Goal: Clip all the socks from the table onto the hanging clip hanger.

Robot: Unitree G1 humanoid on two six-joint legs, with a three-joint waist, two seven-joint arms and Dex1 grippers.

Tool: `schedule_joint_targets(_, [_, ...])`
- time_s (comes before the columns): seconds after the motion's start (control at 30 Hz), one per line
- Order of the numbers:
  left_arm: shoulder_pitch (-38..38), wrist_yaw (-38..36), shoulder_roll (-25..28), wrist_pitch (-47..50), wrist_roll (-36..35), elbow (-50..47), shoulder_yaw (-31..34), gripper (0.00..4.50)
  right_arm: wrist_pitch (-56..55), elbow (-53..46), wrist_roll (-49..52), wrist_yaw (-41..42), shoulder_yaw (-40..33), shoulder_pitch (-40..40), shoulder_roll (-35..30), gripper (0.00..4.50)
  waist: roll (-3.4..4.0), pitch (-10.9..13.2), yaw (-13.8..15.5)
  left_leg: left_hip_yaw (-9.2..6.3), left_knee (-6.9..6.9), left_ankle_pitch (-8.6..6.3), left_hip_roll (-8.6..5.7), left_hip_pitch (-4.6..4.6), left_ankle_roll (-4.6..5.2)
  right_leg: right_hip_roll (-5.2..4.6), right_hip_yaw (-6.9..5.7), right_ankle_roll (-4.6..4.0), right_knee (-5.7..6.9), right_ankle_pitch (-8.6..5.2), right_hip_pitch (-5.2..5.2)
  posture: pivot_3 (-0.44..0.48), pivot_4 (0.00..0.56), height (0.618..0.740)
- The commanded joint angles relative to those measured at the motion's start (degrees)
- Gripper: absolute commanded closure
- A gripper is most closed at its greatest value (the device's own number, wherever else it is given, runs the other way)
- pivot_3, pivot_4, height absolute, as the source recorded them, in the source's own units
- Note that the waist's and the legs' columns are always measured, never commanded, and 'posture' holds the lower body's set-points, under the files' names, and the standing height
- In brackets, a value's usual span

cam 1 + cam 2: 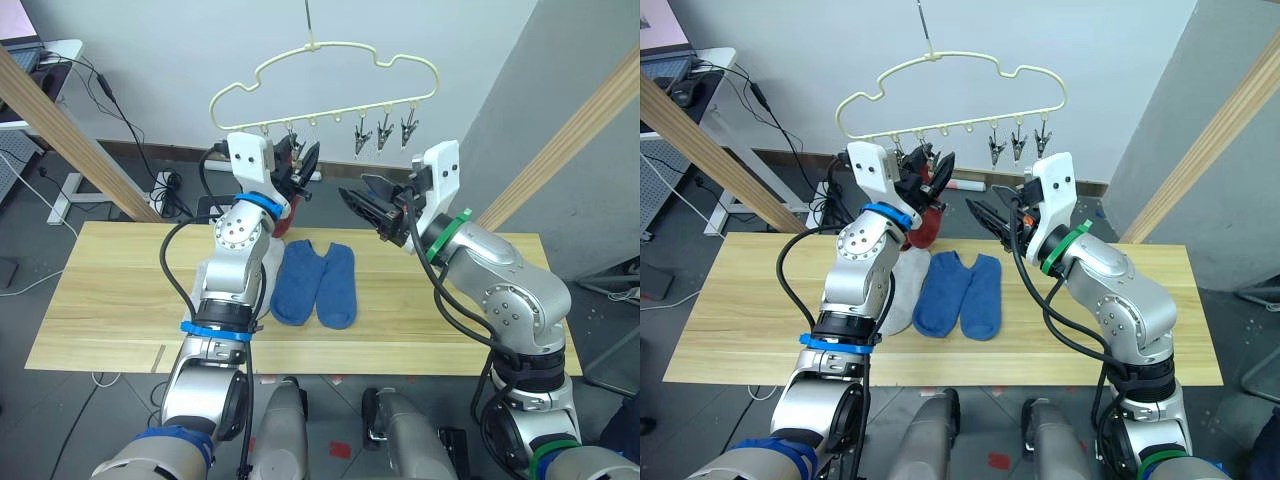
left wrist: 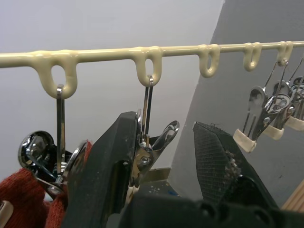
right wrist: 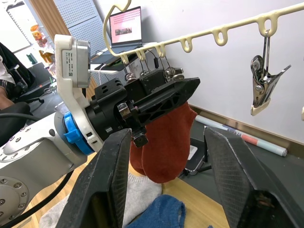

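The pale-yellow clip hanger (image 1: 318,46) hangs above the table (image 1: 120,300). A rust red sock (image 3: 166,142) dangles from clips at the left end of its bar (image 2: 109,53). My left gripper (image 1: 303,162) is raised to that end and stands open, one finger (image 2: 114,161) against a metal clip (image 2: 152,147), the red knit (image 2: 19,190) just beside it. My right gripper (image 1: 362,192) is open and holds nothing, level with the red sock and to its right. Two blue socks (image 1: 318,283) lie side by side on the table, a light grey sock (image 1: 902,290) to their left.
Three free clips (image 1: 383,135) hang at the bar's right end. Slanted wooden poles (image 1: 70,140) (image 1: 575,140) flank the table. A desk with a laptop (image 3: 126,26) and floor cables (image 1: 110,100) stand behind on the left. A seated person (image 3: 5,66) is at the far left.
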Motion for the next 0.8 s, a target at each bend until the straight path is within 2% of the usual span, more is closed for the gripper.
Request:
schedule_joint_targets(0.03, [-1.5, -0.1, -0.2, -1.7, -0.2, -0.7, 0.3, 2.4, -0.6, -1.6, 1.1, -0.1, -1.3, -0.4, 0.1, 1.97, 0.0, 0.0, 0.0, 0.0, 0.0, 0.0, 0.0, 0.0, 0.0, 0.0, 0.0, 0.0, 0.0, 0.0, 0.0, 0.136, 0.316, 0.74])
schedule_joint_targets(0.13, [-1.7, 0.0, -0.4, -1.6, -0.6, -0.5, 0.6, 2.4, -0.5, -1.6, 1.1, -0.2, -1.3, -0.3, 0.1, 1.97, 0.0, 0.0, 0.0, 0.0, 0.0, 0.0, 0.0, 0.0, 0.0, 0.0, 0.0, 0.0, 0.0, 0.0, 0.0, 0.136, 0.316, 0.74])
schedule_joint_targets(0.23, [-2.0, -0.1, -0.6, -1.4, -1.3, -0.5, 1.0, 2.91, -0.5, -1.7, 1.2, -0.2, -1.3, -0.1, 0.0, 1.97, 0.0, 0.0, 0.0, 0.0, 0.0, 0.0, 0.0, 0.0, 0.0, 0.0, 0.0, 0.0, 0.0, 0.0, 0.0, 0.136, 0.316, 0.74])
schedule_joint_targets(0.33, [-2.0, -0.4, -0.7, -1.0, -1.5, -0.8, 1.3, 3.82, -0.4, -1.8, 1.3, -0.2, -1.2, 0.0, 0.1, 1.97, 0.0, 0.0, 0.0, 0.0, 0.0, 0.0, 0.0, 0.0, -0.01, 0.0, 0.0, 0.0, 0.0, 0.0, 0.0, 0.136, 0.316, 0.74])
schedule_joint_targets(0.43, [-1.8, -0.7, -0.5, -0.5, -1.8, -1.1, 1.5, 4.31, -0.5, -1.6, 1.2, -0.3, -1.2, 0.0, 0.2, 1.97, 0.0, 0.0, 0.0, 0.0, 0.0, 0.01, 0.0, 0.0, -0.01, 0.0, 0.0, 0.0, 0.0, 0.0, 0.0, 0.14, 0.315, 0.74])
schedule_joint_targets(0.63, [-1.6, -0.6, -0.2, 1.9, -2.8, -2.4, 1.9, 4.38, -1.1, -0.4, -0.1, -0.2, -0.1, 0.6, -0.2, 1.97, 0.0, 0.0, 0.0, 0.0, 0.0, 0.01, 0.0, 0.0, -0.01, 0.0, -0.01, 0.0, 0.0, 0.0, 0.0, 0.144, 0.315, 0.74])
schedule_joint_targets(0.7, [-1.5, -0.5, 0.2, 3.6, -3.1, -3.0, 2.0, 4.38, -1.0, 1.1, -2.8, 0.0, 2.4, 1.3, -1.8, 1.97, 0.0, 0.0, 0.0, 0.0, 0.0, 0.01, 0.0, 0.0, -0.01, 0.0, 0.0, 0.0, 0.0, 0.0, 0.0, 0.144, 0.315, 0.74])
schedule_joint_targets(0.8, [-1.1, -1.2, 1.2, 11.9, -8.8, -6.8, 4.9, 4.38, -4.5, 10.1, -11.8, -0.3, 11.2, 2.5, -3.9, 1.97, 0.0, 0.0, -0.1, 0.0, 0.02, 0.01, -0.01, 0.02, -0.01, 0.0, 0.0, 0.0, 0.0, 0.0, 0.04, 0.15, 0.316, 0.74])
